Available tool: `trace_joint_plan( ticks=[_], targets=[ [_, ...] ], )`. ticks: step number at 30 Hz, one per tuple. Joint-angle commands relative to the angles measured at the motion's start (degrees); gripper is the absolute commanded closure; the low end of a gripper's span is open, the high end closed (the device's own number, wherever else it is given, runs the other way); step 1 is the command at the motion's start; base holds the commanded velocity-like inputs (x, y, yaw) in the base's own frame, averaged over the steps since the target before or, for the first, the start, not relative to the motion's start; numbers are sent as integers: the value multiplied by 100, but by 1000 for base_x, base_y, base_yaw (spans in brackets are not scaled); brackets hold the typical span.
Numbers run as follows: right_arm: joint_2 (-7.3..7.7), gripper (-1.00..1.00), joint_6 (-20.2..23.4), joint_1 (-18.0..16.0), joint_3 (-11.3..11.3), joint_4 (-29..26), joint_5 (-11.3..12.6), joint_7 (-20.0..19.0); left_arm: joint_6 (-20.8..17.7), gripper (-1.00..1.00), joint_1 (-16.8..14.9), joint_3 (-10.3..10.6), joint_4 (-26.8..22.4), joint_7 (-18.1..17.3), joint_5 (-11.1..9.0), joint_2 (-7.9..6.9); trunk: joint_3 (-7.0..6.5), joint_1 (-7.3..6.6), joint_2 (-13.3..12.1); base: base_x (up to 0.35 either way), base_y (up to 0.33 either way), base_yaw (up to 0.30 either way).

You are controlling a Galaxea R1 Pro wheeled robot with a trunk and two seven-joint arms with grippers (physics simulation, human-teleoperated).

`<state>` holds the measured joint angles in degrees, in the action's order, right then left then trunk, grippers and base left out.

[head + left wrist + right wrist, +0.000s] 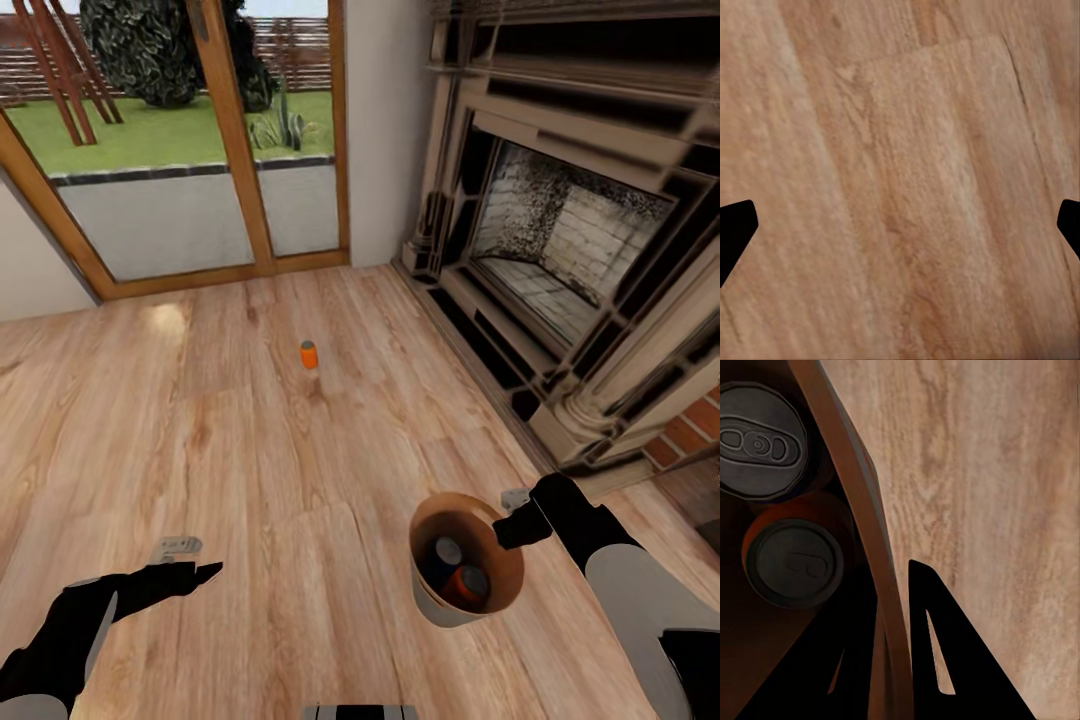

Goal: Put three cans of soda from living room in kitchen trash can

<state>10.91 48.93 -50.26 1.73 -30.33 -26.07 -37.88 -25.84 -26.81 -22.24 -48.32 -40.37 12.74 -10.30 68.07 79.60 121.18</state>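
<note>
One orange can of soda [308, 354] stands upright on the wooden floor in front of the glass doors, well ahead of both arms. My right gripper [515, 517] is shut on the rim of the tash can [440, 600], a pale grey bucket with a brown inside. Two more cans lie in it: a dark blue one [447, 552] and an orange one [471, 583]. The right wrist view shows the rim [847, 480] pinched in the gripper [891, 585], with both can tops [757, 442] [795, 559] beside it. My left gripper [195, 560] [900, 232] hangs open over bare floor.
A fireplace [570, 240] with a stone surround runs along the right, its base close to my right arm. Wood-framed glass doors [230, 150] close the far side, with a white wall [385, 120] between them and the fireplace. Floor [250, 450] stretches between me and the lone can.
</note>
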Motion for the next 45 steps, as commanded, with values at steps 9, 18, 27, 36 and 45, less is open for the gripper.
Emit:
trace_joint_plan(
  ticks=[9, 18, 27, 36, 45],
  targets=[
    [-1, 100, 47, -1, -6, 1, 111, -26, -8, -100, 0, 0, 4, -47, 0, 0, -56, 0, 0, 255, 242, -199],
    [-9, 100, 47, -1, -6, 1, 116, -26, -8, -100, 0, 0, 6, -58, 0, 1, -107, 0, 0, 248, 249, -158],
    [-10, 100, 47, -1, -1, 9, 118, -26, -8, -100, 0, 0, 6, -54, 0, 2, -115, 0, 0, 236, 253, -45],
    [-10, 100, 47, -1, -4, 10, 113, -26, -8, -100, 0, 0, 6, -50, 0, 2, -143, 0, 0, 228, 256, -207],
    [-10, 100, 47, -1, -6, 10, 112, -26, -16, -100, 0, 0, 6, -51, 0, -1, -178, 0, 0, 225, 258, -231]
  ],
)
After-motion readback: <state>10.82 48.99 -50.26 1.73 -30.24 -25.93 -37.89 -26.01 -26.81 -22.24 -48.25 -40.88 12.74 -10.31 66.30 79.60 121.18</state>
